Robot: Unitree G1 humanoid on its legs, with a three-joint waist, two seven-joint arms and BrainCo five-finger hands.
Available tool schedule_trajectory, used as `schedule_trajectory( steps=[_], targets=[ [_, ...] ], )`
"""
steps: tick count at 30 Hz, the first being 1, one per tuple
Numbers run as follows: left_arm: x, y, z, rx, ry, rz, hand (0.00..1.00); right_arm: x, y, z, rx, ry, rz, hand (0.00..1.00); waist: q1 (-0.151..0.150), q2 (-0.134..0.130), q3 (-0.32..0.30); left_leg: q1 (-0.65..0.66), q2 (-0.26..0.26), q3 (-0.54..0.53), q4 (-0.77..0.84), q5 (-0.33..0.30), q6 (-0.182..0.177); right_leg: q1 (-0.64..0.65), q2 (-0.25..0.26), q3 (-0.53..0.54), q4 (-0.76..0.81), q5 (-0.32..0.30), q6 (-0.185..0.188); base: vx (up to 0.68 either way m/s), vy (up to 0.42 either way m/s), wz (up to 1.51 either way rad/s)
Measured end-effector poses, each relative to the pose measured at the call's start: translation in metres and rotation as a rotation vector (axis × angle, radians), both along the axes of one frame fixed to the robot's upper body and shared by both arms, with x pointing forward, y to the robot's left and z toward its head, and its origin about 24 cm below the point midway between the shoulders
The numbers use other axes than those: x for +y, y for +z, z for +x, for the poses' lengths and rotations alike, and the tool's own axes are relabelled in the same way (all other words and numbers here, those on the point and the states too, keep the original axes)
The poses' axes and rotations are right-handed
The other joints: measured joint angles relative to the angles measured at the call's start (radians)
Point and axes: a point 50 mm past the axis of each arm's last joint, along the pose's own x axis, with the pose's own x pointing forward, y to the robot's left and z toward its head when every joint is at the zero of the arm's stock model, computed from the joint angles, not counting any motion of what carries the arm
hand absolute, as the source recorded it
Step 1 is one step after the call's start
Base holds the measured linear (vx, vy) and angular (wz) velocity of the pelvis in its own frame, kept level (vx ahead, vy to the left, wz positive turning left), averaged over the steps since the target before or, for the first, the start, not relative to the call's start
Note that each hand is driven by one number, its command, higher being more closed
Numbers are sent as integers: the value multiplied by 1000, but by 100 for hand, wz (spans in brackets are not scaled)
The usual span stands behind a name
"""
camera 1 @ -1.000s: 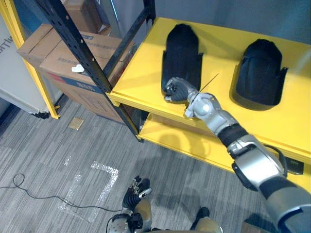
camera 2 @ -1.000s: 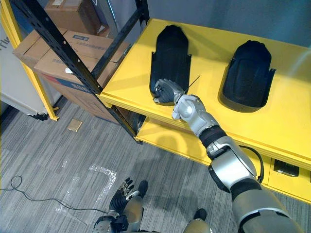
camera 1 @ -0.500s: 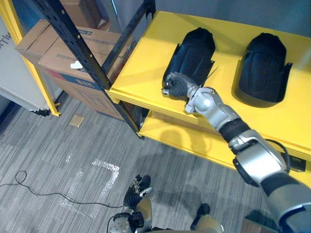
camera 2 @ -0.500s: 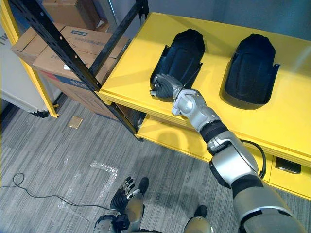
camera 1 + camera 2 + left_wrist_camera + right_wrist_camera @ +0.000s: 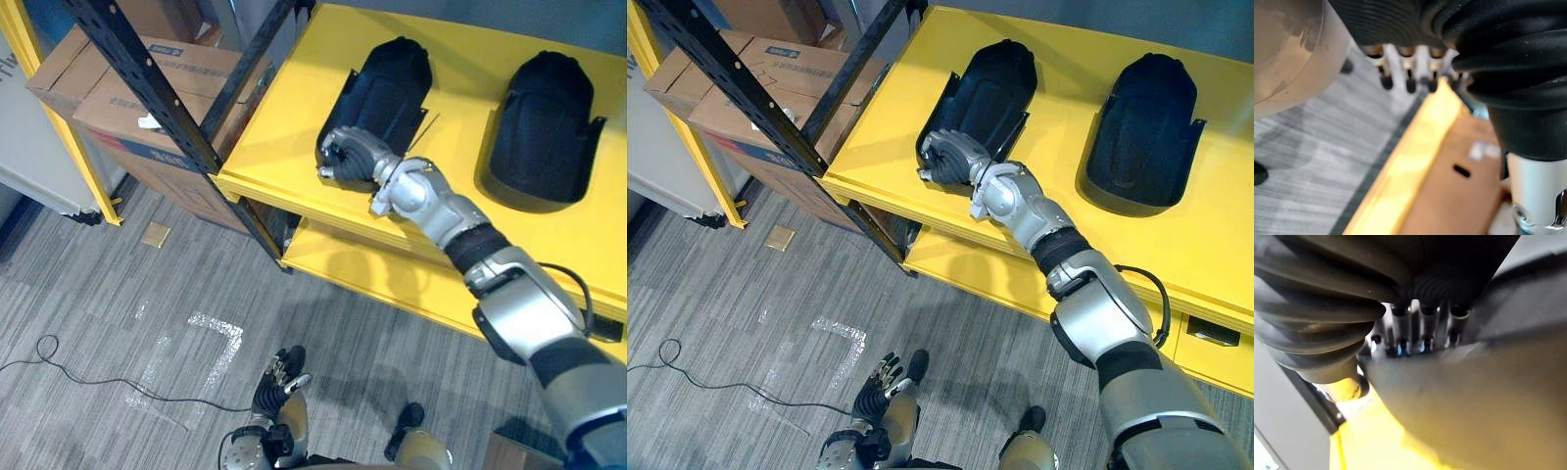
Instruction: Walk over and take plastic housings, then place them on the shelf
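Fingers: my fingers [image 5: 1424,325] are curled over the near end of a black plastic housing [image 5: 390,86]. It is a push on its rim, not a hold.
Right hand [image 5: 349,157]: it reaches in across the front edge of the yellow shelf [image 5: 284,127]. That near rim is the part I can get at from here, and I judge a push there lets me turn or slide the shell.
First housing: it lies on the shelf's top board at a slant, its near end close to the front edge.
Second housing [image 5: 549,113]: it sits flat farther to my right, well apart from the first and untouched.
Left hand [image 5: 276,385]: it hangs low above the grey carpet [image 5: 108,294], its fingers [image 5: 1409,73] straight and holding nothing, kept out of the way.
Surroundings: a black upright post [image 5: 147,83] and cardboard boxes [image 5: 118,98] stand at the shelf's left.
Stage: I judge this housing is as good as placed. Taking my hand away remains.
Risk: a pull toward me could drag the near end off the edge.
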Motion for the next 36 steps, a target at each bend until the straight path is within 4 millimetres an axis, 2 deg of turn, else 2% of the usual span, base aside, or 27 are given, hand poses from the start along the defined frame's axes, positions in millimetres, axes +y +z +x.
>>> schedule_trajectory(
  steps=[6,12,15,17,19,20,22,24,27,30,36],
  targets=[
    [-1,0,0,0,-6,-1,0,18,19,-17,-280,102,-10,0,-1,2,-1,1,5,3,0,2,-4,0,6,3,-7,1,-1,0,-1,-1],
    [-2,0,0,-2,-17,-5,0,23,36,-26,-378,122,38,0,-5,3,-1,2,7,31,0,2,-4,-14,7,26,-15,10,-2,-5,-3,-12],
    [-2,-2,-1,6,-23,-5,0,27,50,-42,-381,194,132,0,-23,4,-1,7,6,42,0,5,-8,-12,8,37,-26,19,-2,15,-4,-11],
    [-3,-4,-2,14,-27,-2,0,33,49,-56,-231,304,203,0,-32,9,-5,11,7,57,0,6,-10,-14,11,51,-32,24,-4,6,-8,-15],
    [-2,-6,-2,24,-28,2,0,38,39,-61,-49,374,233,0,-48,11,-6,13,9,58,0,6,-10,-12,12,52,-32,24,-4,-2,-10,-5],
    [-2,-7,-3,27,-29,3,0,40,28,-64,104,418,255,0,-52,11,-6,17,11,60,0,6,-10,-12,13,55,-31,25,-5,-9,-9,-8],
    [-1,-7,-3,27,-24,5,0,40,11,-65,303,452,282,0,-55,11,-6,25,12,62,-2,6,-10,-6,15,56,-31,26,-7,-4,-5,-3],
    [1,-8,-4,34,-19,8,0,48,-24,-68,663,498,282,0,-72,11,-7,44,11,66,-11,6,-10,7,14,56,-32,26,-7,0,0,0],
    [1,-10,-4,35,-18,13,0,54,-57,-74,949,525,285,0,-74,11,-7,43,13,84,-17,6,-10,-2,14,65,-35,28,-5,-46,11,-9],
    [3,-11,-4,31,-15,19,0,57,-71,-79,1051,550,264,0,-74,6,-9,42,13,87,-17,6,-10,-4,15,67,-38,34,-2,-40,8,-1],
    [7,-16,-6,40,-6,42,0,64,-87,-86,1099,571,267,0,-74,-20,-37,35,11,95,-17,5,-10,-12,14,74,-41,38,1,-6,2,-2]
  ],
)
